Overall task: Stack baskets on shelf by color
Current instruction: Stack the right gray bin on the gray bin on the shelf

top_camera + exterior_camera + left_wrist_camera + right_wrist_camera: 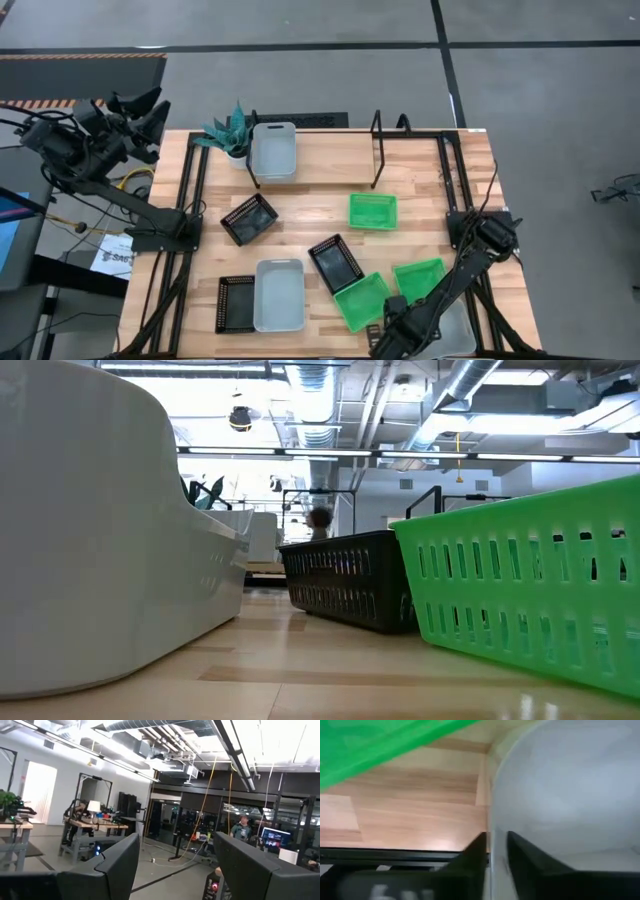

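Near edge, right corner: my right gripper (496, 851) pinches the smooth rim of a translucent grey-white basket (570, 790).
Left gripper (177, 865): raised off the far left corner, fingers apart, holding nothing.
Shelf (378, 150): far edge, 1 grey-white basket (273, 150) inside.

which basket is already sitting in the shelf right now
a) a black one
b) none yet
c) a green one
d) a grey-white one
d: the high view shows one grey-white basket inside the shelf at its left end beside the plant, while every green and black basket lies out on the table.
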Controlling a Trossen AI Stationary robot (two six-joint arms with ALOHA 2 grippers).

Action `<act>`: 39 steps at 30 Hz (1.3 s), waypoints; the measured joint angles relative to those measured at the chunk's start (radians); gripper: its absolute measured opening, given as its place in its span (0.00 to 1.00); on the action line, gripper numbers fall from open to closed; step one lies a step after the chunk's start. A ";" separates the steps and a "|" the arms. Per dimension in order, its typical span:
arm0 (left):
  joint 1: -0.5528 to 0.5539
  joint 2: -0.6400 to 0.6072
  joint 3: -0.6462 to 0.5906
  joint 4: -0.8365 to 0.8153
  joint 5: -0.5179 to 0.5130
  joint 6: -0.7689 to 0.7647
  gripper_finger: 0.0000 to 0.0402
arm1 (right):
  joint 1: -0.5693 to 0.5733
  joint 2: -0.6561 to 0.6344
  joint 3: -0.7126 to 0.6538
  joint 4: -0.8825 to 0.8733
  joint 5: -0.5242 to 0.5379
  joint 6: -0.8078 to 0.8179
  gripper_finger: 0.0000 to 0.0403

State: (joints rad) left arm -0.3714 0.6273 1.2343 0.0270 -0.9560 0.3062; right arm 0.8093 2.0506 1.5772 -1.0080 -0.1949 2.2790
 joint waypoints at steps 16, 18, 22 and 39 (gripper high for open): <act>0.000 0.000 0.000 0.052 -0.001 0.057 0.61 | 0.000 -0.056 0.184 0.055 -0.062 -0.086 0.01; 0.000 0.000 0.000 0.052 -0.001 0.057 0.61 | 0.000 -0.094 0.247 0.009 -0.060 -0.085 0.01; 0.000 0.000 0.000 0.052 -0.001 0.072 0.61 | -0.009 -0.176 0.388 -0.186 -0.023 -0.088 0.00; 0.000 0.000 0.000 0.046 -0.006 0.092 0.61 | -0.734 -0.343 0.715 -0.372 0.495 -1.562 0.00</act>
State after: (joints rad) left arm -0.3714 0.6275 1.2343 0.0730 -0.9619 0.3987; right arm 0.0753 1.7079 2.2923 -1.3802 0.3004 0.7171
